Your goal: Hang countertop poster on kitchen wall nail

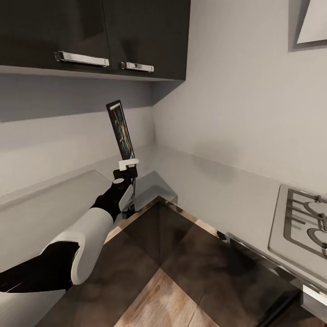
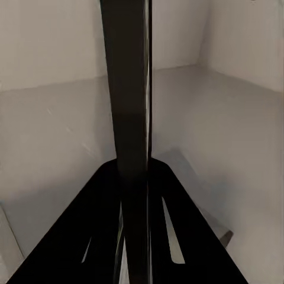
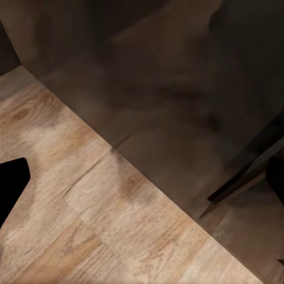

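Across the corner ahead of you runs the kitchen countertop (image 1: 204,181), grey metal over dark cabinet fronts (image 1: 190,254), with the gas hob (image 1: 302,227) at its right end. Dark wall cupboards (image 1: 100,36) hang above the left run. Your left arm (image 1: 86,240) reaches up over the corner, and your left gripper (image 1: 128,162) is clamped on the bottom edge of the poster (image 1: 121,129), holding it upright and clear of the worktop, nearly edge-on to you. Your left wrist view shows the poster (image 2: 130,118) as a dark strip between the fingers (image 2: 77,236). Your right wrist view looks at wooden floor (image 3: 106,225); its gripper's state cannot be told.
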Available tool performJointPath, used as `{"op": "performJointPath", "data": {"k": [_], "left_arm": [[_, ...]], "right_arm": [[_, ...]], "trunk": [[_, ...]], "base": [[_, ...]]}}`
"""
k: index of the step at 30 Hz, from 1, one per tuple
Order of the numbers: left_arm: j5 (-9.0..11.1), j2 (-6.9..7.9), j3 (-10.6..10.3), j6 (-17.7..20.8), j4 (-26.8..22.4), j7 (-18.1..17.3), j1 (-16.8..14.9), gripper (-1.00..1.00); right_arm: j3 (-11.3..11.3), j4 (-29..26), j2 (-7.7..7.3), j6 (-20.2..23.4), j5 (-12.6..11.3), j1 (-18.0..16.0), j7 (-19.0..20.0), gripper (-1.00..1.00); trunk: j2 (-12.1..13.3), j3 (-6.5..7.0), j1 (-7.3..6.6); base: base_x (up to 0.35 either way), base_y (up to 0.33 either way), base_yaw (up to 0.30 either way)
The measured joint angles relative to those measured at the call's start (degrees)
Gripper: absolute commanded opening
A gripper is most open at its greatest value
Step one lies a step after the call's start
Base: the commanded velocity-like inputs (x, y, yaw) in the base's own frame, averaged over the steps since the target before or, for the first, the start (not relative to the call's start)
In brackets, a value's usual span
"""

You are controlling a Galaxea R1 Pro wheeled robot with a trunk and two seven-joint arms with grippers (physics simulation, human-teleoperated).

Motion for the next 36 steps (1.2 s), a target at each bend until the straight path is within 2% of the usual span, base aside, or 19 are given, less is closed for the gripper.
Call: {"op": "performJointPath", "data": {"k": [2,3,4,16,36], "left_arm": [[-0.07,0.0,0.02,0.0,-0.52,-0.05,0.0,-1.0],[0.24,0.01,0.12,1.0,-5.44,-0.42,-0.01,-1.0],[0.0,0.01,0.01,1.62,-7.16,-0.43,-0.03,-1.0],[0.17,0.01,0.03,3.53,-8.16,-0.44,-0.01,-1.0],[0.19,0.01,0.03,3.55,-8.16,-0.51,0.0,-1.0]], "right_arm": [[0.0,0.0,0.0,-0.02,0.0,0.0,0.0,1.0],[-0.01,0.0,-0.04,-0.08,-0.01,0.0,0.0,1.0],[0.0,0.0,-0.04,-0.09,-0.01,0.0,0.0,1.0],[0.0,0.0,-0.09,-0.09,-0.01,0.0,0.0,1.0],[0.0,0.0,-0.09,-0.09,-0.01,0.0,0.0,1.0]], "trunk": [[0.0,0.0,0.0],[0.01,0.0,0.0],[-0.01,0.01,-0.01],[0.0,0.0,0.01],[0.0,0.0,0.04]], "base": [[0.0,0.0,0.0],[0.0,0.0,0.0],[0.0,0.0,0.0],[-0.02,0.0,0.0],[-0.314,0.0,0.0]]}}
